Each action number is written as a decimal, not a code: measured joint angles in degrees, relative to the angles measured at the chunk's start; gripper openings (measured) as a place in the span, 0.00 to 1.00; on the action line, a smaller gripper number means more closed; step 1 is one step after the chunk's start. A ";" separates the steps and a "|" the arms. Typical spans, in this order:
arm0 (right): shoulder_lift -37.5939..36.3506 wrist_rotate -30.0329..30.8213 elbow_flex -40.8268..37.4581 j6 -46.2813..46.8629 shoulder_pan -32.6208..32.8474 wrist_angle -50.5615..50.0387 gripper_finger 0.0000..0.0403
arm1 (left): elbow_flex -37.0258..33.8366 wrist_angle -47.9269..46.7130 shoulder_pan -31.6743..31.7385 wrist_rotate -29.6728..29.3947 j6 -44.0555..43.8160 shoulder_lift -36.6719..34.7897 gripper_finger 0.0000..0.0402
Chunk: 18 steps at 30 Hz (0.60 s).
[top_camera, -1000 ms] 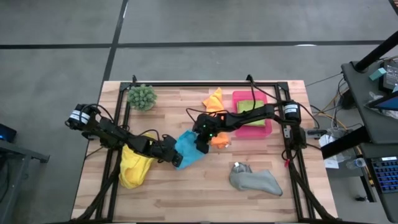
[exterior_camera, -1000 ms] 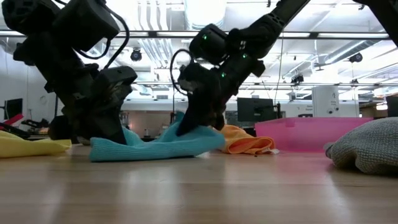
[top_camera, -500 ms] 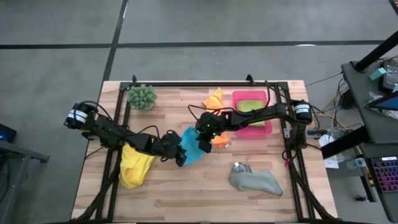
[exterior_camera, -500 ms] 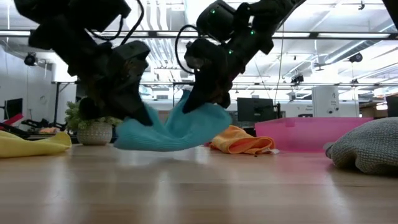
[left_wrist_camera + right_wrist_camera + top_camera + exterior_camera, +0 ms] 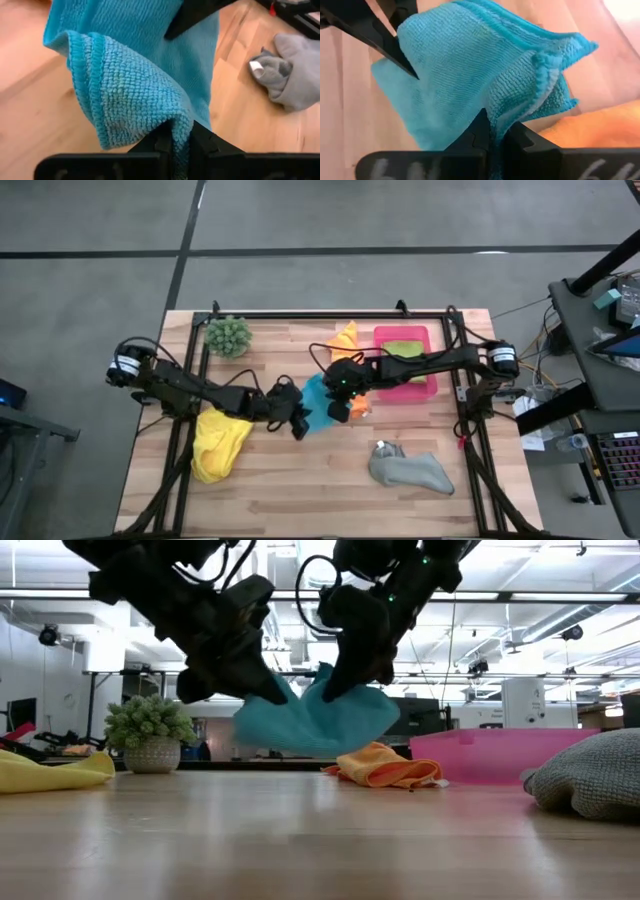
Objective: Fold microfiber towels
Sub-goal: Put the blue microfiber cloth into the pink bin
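Blue towel (image 5: 318, 402) hangs clear of the table (image 5: 300, 490), held up between both grippers near the table's middle; the low view shows open air between its sagging lower edge (image 5: 315, 730) and the wood.

Left gripper (image 5: 298, 423): fingers clamped together on one corner of the blue towel. Left wrist view shows the cloth (image 5: 125, 95) pinched between the two dark fingers (image 5: 162, 142), folded over itself above them.

Right gripper (image 5: 338, 410): fingers clamped together on the opposite edge. Right wrist view shows the cloth (image 5: 470, 70) bunched and pinched at the fingertips (image 5: 480, 130), with the left gripper's dark fingers on the towel's far side.

The two grippers sit close to each other, the towel drooping in a shallow fold between them.

Other towels:
- Yellow towel (image 5: 218, 446): crumpled on the left side of the table, under the left arm.
- Orange towel (image 5: 346, 340): bunched just beside the pink tray (image 5: 430, 385), partly hidden by the right arm.
- Lime green towel (image 5: 400, 349): lying inside the pink tray.
- Grey towel (image 5: 410, 469): crumpled near the front right of the table, well apart from the grippers.

Spiky green plant (image 5: 228, 335) stands at the far left corner of the table.
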 joint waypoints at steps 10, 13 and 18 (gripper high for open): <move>-1.76 1.97 -0.17 -0.56 0.18 -2.69 0.03 | 0.20 1.97 1.16 -0.22 2.02 -0.02 0.02; -1.87 2.03 -0.31 -0.61 0.16 -2.88 0.03 | 0.20 1.95 1.25 -0.35 2.07 -0.02 0.02; -1.87 2.03 -0.39 -0.61 0.18 -2.98 0.03 | 0.20 2.80 1.52 -0.37 3.40 -0.02 0.02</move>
